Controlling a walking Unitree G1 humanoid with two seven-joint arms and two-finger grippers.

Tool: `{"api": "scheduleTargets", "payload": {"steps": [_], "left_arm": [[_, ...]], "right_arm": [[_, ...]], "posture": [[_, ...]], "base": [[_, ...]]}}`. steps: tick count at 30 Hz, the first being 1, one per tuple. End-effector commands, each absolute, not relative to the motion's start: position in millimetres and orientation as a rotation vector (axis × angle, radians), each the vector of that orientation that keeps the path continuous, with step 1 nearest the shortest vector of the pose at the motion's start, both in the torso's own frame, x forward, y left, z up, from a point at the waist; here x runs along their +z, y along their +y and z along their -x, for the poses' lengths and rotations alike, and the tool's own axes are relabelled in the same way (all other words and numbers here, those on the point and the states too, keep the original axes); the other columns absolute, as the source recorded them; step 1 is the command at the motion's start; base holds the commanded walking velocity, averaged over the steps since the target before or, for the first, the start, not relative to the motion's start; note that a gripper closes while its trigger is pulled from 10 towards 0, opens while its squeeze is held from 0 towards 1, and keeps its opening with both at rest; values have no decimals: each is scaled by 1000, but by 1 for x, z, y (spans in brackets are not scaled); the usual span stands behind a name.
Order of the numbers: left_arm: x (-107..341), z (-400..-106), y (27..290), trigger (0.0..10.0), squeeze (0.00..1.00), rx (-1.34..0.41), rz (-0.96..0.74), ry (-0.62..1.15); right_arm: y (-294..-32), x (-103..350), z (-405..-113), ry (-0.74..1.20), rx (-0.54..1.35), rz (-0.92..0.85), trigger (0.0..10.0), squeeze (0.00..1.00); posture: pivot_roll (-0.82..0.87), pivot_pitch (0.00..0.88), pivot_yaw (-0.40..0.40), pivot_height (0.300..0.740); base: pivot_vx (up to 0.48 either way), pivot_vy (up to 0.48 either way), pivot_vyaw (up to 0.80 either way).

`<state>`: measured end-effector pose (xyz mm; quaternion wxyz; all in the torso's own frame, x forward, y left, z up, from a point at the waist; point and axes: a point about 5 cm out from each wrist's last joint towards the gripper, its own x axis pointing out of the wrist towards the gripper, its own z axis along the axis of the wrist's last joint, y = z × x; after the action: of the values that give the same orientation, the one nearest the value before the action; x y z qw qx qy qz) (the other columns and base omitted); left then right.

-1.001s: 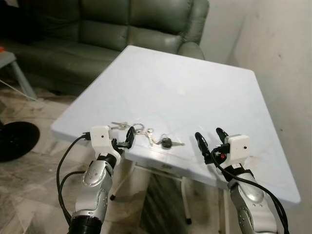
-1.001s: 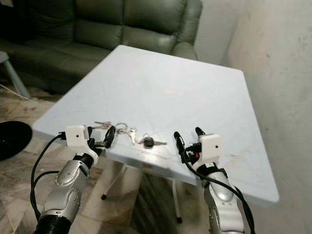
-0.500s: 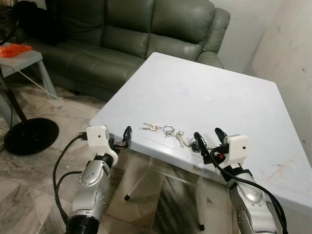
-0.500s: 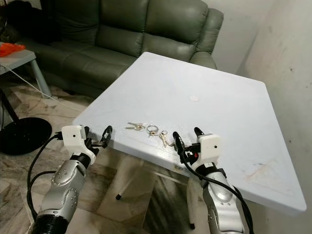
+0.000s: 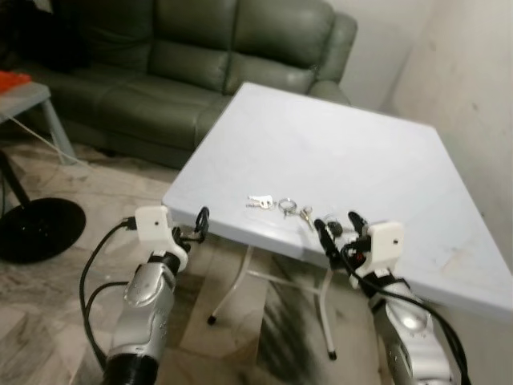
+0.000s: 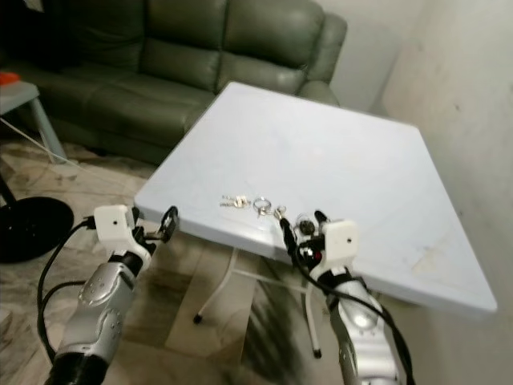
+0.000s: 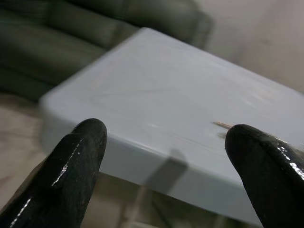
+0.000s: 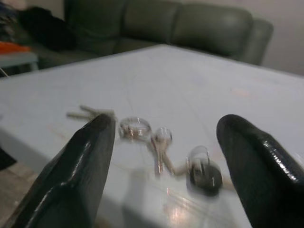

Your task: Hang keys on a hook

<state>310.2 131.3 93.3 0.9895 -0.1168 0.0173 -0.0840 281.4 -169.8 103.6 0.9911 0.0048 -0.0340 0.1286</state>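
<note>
A bunch of keys [image 5: 282,205] lies on the white table [image 5: 345,136] close to its front edge: silver keys [image 8: 90,113], a ring [image 8: 134,127] and a black-headed key [image 8: 204,173] at the right end. My right gripper [image 5: 337,228] hovers open at the table's edge, its fingers [image 8: 80,166] on either side of the black-headed key without touching it. My left gripper [image 5: 192,229] is open and holds nothing, off the table's front left corner and left of the keys. In the left wrist view its fingers [image 7: 78,156] frame the table edge [image 7: 156,156].
A green sofa [image 5: 200,56] stands behind the table. A pale wall [image 5: 469,80] runs along the right. On the left floor sits a round black base [image 5: 36,228] and a small side table [image 5: 20,92]. Folding legs [image 5: 240,277] show under the table.
The whole view has shifted, so the camera moved. Relative to the table both grippers lie further left: the left has left the keys, and the right now brackets the black-headed key.
</note>
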Motion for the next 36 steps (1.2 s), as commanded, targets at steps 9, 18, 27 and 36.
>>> {"api": "scheduleTargets", "payload": {"steps": [9, 18, 27, 36], "left_arm": [[95, -311, 138, 10000, 0, -142, 220, 30], [96, -310, 137, 10000, 0, -142, 226, 24], [95, -310, 137, 10000, 0, -138, 220, 32], [94, -310, 137, 10000, 0, -135, 215, 35]], "right_arm": [[-168, 109, -281, -98, 251, -40, 10000, 0], [-168, 105, -281, -52, 247, -29, 10000, 0], [-168, 104, -282, -54, 243, -34, 10000, 0], [-168, 108, -281, -83, 244, -42, 10000, 0]], "posture": [[4, 45, -110, 740], [3, 49, -111, 740], [3, 48, -108, 740], [3, 48, -108, 740]], "base": [[0, 303, -333], [0, 0, 0], [0, 0, -703], [0, 0, -156]]}}
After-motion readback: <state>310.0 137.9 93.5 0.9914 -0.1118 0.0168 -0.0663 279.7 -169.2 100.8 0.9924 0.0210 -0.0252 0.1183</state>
